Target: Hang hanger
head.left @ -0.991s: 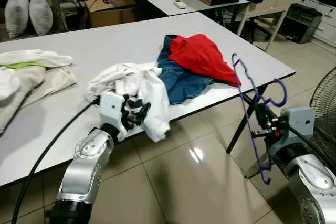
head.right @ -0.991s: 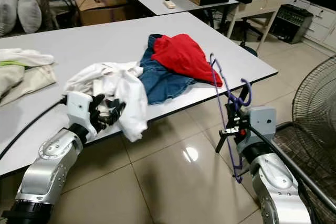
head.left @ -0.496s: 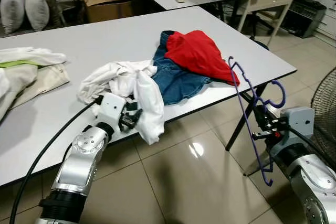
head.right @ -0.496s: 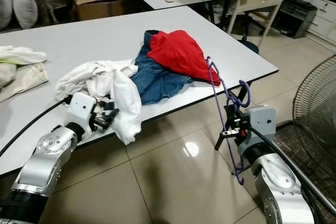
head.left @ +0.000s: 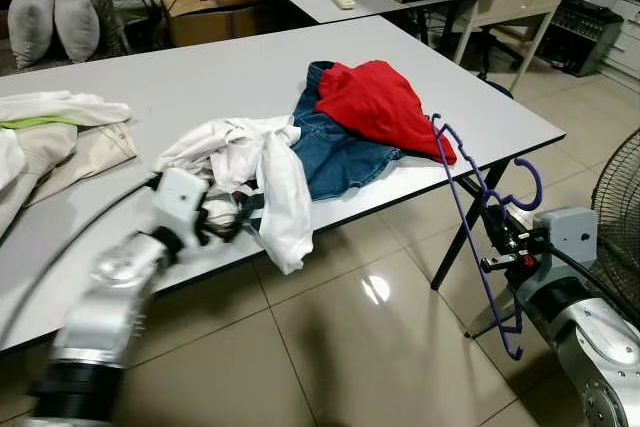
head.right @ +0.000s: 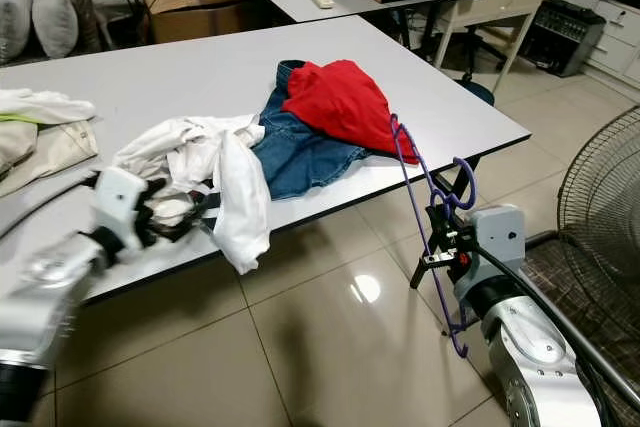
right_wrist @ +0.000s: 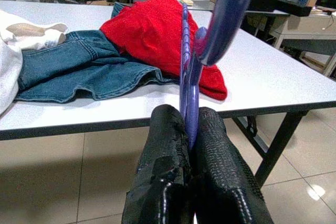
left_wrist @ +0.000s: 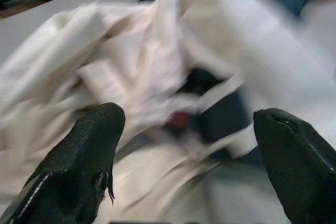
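Right wrist view: the right gripper (right_wrist: 191, 124) clamps one purple hanger (head.left: 478, 222), held off the table's (head.left: 200, 82) right corner. The left gripper (left_wrist: 189, 150), fingers spread wide, reaches one white shirt (head.left: 262, 162) at the near edge, beside one pair of jeans (head.left: 335, 152) and one red top (head.left: 378, 102).

The left arm (head.left: 110, 297) is smeared by motion blur, and the white garment (left_wrist: 157, 72) is blurred in the left wrist view. The purple hanger (right_wrist: 191, 61) is cut off by the right wrist view's top edge. The fan (head.right: 600, 197) is cropped at the edge.
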Controlling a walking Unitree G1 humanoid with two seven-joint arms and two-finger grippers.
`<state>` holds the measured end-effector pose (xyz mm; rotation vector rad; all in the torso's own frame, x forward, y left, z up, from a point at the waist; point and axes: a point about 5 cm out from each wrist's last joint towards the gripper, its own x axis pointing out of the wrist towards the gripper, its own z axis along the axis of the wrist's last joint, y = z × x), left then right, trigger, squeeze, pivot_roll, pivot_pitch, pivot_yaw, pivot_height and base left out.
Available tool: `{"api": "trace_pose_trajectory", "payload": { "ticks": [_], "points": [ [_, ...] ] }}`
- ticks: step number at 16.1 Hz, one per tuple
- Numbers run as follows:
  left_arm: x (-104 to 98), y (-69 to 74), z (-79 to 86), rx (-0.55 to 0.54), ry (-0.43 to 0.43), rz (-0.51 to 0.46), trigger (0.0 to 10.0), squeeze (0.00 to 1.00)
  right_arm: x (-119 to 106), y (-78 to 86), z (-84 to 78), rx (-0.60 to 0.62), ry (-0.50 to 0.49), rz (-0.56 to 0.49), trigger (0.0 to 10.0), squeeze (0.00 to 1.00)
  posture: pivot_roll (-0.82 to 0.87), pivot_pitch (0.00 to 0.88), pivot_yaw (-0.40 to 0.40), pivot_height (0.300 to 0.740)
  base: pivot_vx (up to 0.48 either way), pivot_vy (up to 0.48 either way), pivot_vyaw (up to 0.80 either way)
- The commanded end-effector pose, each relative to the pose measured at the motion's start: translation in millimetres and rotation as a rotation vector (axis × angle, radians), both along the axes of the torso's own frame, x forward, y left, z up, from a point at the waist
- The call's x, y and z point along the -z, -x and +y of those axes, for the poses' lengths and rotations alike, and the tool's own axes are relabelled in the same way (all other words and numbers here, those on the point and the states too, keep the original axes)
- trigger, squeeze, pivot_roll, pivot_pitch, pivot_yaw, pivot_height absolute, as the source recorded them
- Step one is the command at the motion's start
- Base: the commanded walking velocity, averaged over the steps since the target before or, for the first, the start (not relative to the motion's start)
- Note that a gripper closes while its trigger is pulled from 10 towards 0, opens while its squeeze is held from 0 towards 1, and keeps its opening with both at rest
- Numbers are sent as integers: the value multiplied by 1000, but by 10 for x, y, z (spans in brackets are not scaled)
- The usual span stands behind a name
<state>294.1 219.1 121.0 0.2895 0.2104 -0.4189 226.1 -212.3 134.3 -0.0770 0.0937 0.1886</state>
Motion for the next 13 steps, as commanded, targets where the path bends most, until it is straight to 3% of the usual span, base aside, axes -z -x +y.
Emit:
{"api": "trace_pose_trajectory", "payload": {
  "ticks": [1, 3, 4, 5, 9, 13],
  "points": [
    [42, 6, 110, -16, -84, 18, 10000, 0, -14, -11, -23, -4, 11, -2, 10000, 0, -209, 0, 8, 740, 0, 0, 0],
    [66, 6, 256, -20, -157, 46, 10000, 0, -1, 9, 6, -17, 12, 2, 10000, 0, -212, 0, 14, 740, 0, 0, 0],
    [72, 5, 275, -14, -178, 53, 3804, 0, 9, 22, 13, -18, 15, 5, 10000, 0, -216, 0, 18, 740, 0, 0, 0],
    [87, 8, 265, 3, -180, 68, 1373, 0, 12, 28, 20, -19, 15, 7, 10000, 0, -218, 0, 21, 740, 0, 0, 0],
    [220, -31, 198, -22, -155, 86, 0, 0, 26, 19, 47, -28, 15, 11, 10000, 0, -212, 0, 18, 740, 0, 0, 0],
    [303, -74, 274, -91, -215, 110, 0, 0, 36, 13, 72, -37, 16, 12, 10000, 0, -210, 0, 23, 740, 0, 0, 0]
  ]
}}
